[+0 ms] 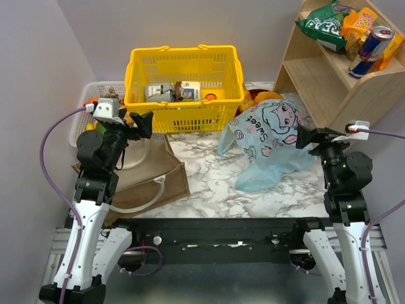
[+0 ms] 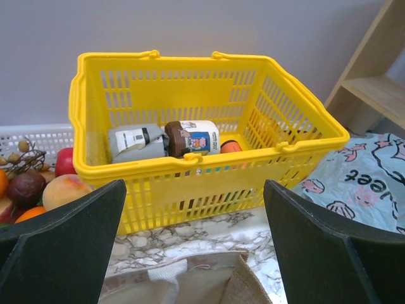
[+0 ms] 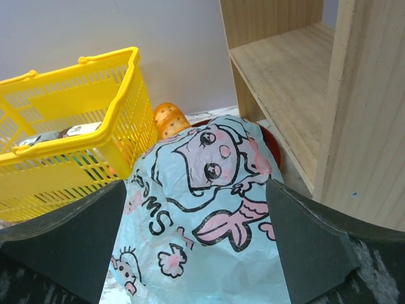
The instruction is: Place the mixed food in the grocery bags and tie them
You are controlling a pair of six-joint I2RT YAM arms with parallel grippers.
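We are looking at a white marble-patterned tabletop (image 1: 209,183) boxed in by plain grey walls. Both tools stand spread wide and grasp nothing. The left gripper (image 2: 194,183) hangs over the tan bag (image 1: 171,177), its dark wedge-shaped fingers (image 2: 69,240) pointing at the basket. The right gripper (image 3: 196,182) hangs just beside the light-blue bag (image 3: 209,209).

A pale wooden shelf unit (image 1: 316,76) fills the far right corner. The yellow plastic mesh basket (image 2: 190,158) sits against the back wall with a grey soft package and a white-labelled brown jar inside. The tan bag is coarse woven cloth with a white loop handle (image 1: 149,196), slumped at the near left. The blue bag is thin, crinkled, translucent film printed with a pink-and-white cartoon mermaid, and it lies between basket and shelf.

The mixed food is not yet bagged. Glossy green and orange snack packets (image 1: 326,25) and a blue-silver-red can (image 1: 373,41) lie on top of the shelf, and round fruits (image 2: 63,190) fill a white perforated tray (image 1: 95,88) left of the basket. A bumpy golden loaf (image 3: 168,117) pokes out behind the blue bag.
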